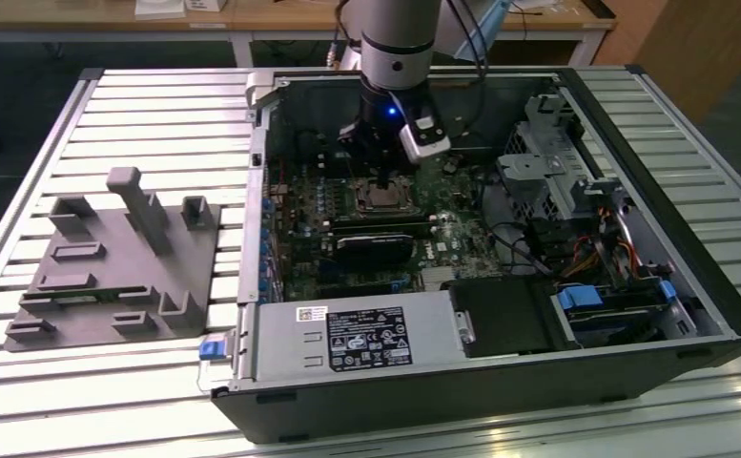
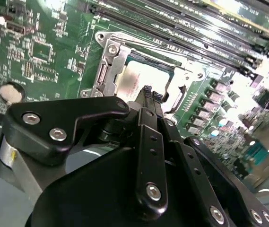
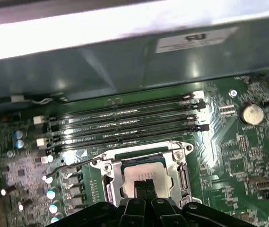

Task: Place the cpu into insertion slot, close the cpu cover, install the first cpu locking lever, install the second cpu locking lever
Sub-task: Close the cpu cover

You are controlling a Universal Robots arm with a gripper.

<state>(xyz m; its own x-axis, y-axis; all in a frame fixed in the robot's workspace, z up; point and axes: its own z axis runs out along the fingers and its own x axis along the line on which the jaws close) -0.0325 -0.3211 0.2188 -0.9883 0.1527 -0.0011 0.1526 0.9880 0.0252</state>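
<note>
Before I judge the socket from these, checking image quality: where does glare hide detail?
Second wrist view: glare washes out the pale silver-beige square cpu; first wrist view: a blown-out band runs along the grey metal case wall; exterior view: sheen on the slatted metal table.

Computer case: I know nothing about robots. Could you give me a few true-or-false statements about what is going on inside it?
1. The computer case lies open on a slatted table. True.
2. The cpu lies outside the case, on the table. False: it sits on the green board, framed by the cpu cover.
3. The cpu cover stands upright. False: it lies flat around the cpu.
4. The gripper hangs right over the cpu. True.
</note>
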